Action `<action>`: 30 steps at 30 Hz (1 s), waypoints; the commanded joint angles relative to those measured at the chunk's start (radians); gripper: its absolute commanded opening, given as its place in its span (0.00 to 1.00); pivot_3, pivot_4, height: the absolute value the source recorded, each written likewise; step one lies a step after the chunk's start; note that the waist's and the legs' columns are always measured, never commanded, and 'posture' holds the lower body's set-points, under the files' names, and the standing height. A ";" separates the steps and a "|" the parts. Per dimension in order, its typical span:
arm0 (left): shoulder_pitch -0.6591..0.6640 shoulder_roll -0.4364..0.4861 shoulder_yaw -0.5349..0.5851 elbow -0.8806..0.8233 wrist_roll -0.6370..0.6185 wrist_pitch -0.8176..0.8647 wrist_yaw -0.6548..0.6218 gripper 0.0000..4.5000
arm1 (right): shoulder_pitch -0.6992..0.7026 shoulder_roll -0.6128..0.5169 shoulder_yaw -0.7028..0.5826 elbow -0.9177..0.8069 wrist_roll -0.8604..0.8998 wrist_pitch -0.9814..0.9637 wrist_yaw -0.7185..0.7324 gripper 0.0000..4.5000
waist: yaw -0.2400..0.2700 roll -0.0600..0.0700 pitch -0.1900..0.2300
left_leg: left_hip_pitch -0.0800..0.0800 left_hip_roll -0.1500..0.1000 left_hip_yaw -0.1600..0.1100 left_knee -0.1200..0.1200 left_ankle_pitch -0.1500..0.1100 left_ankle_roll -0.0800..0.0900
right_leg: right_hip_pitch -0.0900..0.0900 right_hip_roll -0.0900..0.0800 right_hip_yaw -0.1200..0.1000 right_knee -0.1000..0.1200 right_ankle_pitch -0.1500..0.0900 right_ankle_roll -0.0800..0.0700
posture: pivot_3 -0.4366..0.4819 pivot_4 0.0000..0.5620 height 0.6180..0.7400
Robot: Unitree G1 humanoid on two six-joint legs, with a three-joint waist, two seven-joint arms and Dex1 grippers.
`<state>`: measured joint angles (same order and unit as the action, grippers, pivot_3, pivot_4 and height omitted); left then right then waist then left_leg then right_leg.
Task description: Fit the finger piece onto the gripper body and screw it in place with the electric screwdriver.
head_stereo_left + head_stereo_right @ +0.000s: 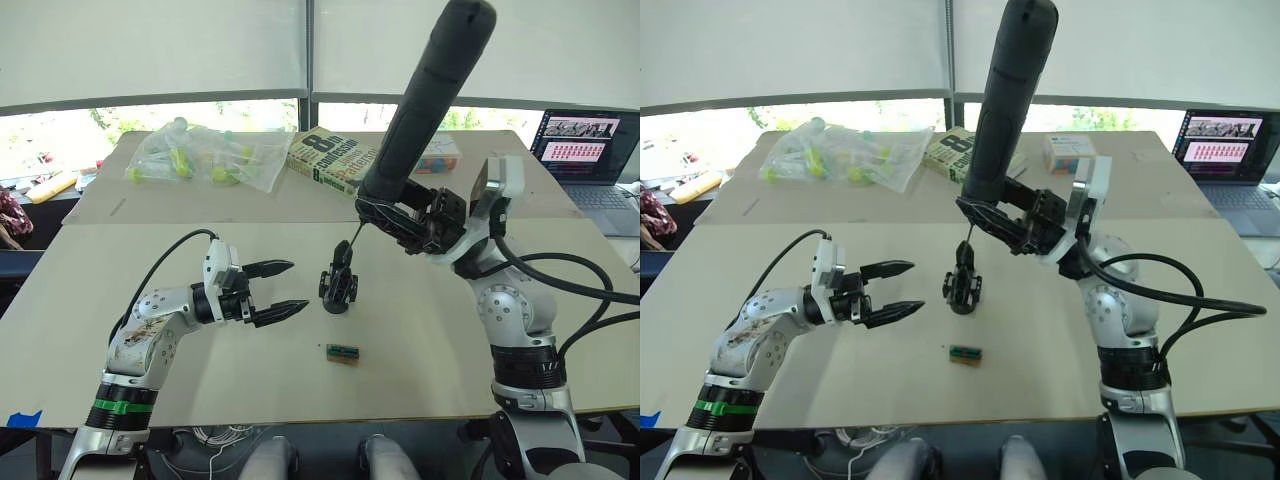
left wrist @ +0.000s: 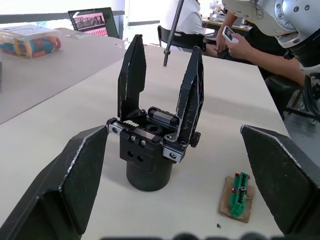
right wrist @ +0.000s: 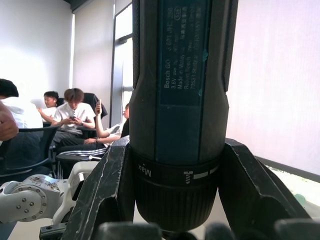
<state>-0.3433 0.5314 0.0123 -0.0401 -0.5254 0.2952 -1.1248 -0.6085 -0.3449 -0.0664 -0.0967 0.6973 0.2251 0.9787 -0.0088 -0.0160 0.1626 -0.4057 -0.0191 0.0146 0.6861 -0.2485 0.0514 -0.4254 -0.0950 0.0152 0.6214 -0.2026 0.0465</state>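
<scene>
Right gripper (image 1: 400, 215) clamps the electric screwdriver (image 1: 425, 95), bit poised over the gripper body (image 1: 338, 285) mid-surface (image 1: 420, 350); left gripper (image 1: 280, 290) waits beside it, fingers spread, empty.

You get bright daylight from the windows (image 1: 200, 120) behind the desk (image 1: 150, 400); glass blown out white, shadows soft, near fingers (image 2: 65, 190) blurred.
</scene>
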 commanded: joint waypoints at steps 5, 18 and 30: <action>0.009 -0.012 -0.013 0.011 0.035 -0.056 -0.001 1.00 | -0.026 0.023 0.028 -0.017 -0.016 0.002 -0.002 0.42 | -0.003 0.000 0.000 | 0.000 0.000 0.000 0.000 0.000 0.000 | -0.001 -0.001 0.000 0.001 0.000 0.000 | 0.48 0.27 1.00; 0.038 -0.026 -0.043 -0.003 0.057 -0.066 0.002 1.00 | 0.001 0.031 0.056 0.001 -0.037 0.015 0.014 0.42 | -0.003 0.000 0.000 | -0.001 0.000 0.000 0.000 0.000 0.000 | -0.002 -0.001 0.000 0.001 0.000 0.000 | 0.48 0.27 1.00; 0.028 -0.027 -0.055 0.011 0.059 -0.067 -0.001 1.00 | 0.013 0.045 0.076 0.022 -0.064 0.006 0.031 0.42 | -0.003 0.000 0.000 | -0.001 0.000 0.000 0.000 0.000 0.000 | -0.002 -0.002 0.000 0.001 0.000 0.000 | 0.48 0.27 1.00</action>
<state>-0.3020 0.5063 -0.0439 -0.0204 -0.4708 0.2408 -1.1235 -0.5817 -0.3039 0.0243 -0.0464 0.6203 0.2492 1.0015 -0.0121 -0.0158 0.1627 -0.4064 -0.0193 0.0146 0.6859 -0.2486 0.0513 -0.4274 -0.0966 0.0151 0.6228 -0.2026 0.0464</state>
